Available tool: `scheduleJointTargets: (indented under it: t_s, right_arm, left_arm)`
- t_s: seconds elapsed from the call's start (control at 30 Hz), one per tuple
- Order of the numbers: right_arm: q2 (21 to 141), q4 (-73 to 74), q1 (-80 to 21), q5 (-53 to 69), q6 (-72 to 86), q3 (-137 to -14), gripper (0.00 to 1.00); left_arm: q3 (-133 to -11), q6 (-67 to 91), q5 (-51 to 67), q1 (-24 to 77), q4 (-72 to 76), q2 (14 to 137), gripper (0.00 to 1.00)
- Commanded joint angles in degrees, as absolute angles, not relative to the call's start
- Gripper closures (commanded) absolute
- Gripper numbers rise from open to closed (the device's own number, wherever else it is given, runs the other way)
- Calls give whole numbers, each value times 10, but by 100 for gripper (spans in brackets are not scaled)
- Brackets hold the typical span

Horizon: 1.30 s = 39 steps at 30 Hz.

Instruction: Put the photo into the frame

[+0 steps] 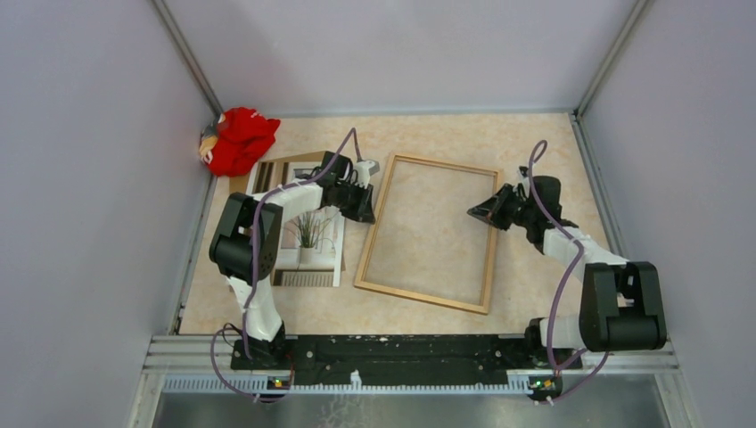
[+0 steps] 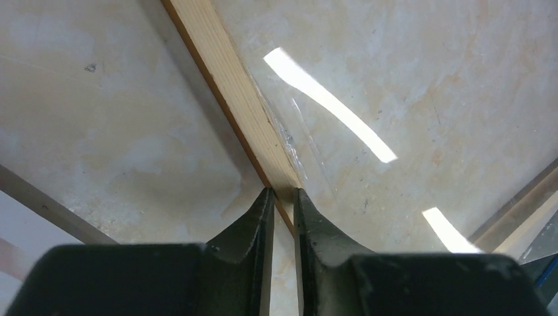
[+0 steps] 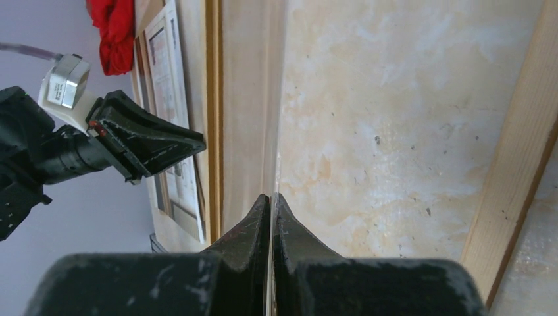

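Left gripper [image 2: 283,192] straddles frame [image 1: 365,257] at its nine-o'clock rail, clamped or not I cannot tell, probably steadying it. Right gripper [image 3: 271,196] is pinched tight on clear pane [image 3: 253,99], likely making room for photo [image 1: 314,254].

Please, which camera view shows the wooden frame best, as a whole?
The top external view: only there is the frame seen whole, with all four rails in sight. The left wrist view shows stretches of two rails, one running in between the tips of the left hand. The right wrist view shows stretches of two rails only.

The golden-brown frame [image 1: 422,298] lies flat mid-tabletop [image 1: 446,129], slightly skewed. Just left of it my photo [image 1: 312,234] lies face up, potted plant showing.
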<state>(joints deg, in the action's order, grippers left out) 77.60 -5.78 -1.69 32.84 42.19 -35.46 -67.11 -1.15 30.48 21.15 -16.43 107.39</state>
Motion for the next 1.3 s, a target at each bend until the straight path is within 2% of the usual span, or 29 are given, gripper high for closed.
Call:
scheduleJointTargets:
  t_s: [0.0, 0.23, 0.5, 0.93, 1.27]
  right_arm:
    - [745, -154, -15, 352, 455, -338, 100]
    - [736, -248, -15, 377, 518, -299, 100]
    - [736, -298, -14, 394, 549, -284, 100]
    - [753, -340, -25, 400, 573, -281, 100]
    - [766, -340, -28, 357, 596, -274, 100]
  left_arm:
    - [-679, -17, 301, 214, -155, 1085, 81]
    - [-679, -20, 306, 213, -162, 1084, 93]
    - [-677, -20, 309, 214, -163, 1086, 100]
    - [-676, -18, 310, 213, -164, 1092, 100]
    - [-673, -21, 312, 213, -166, 1092, 100]
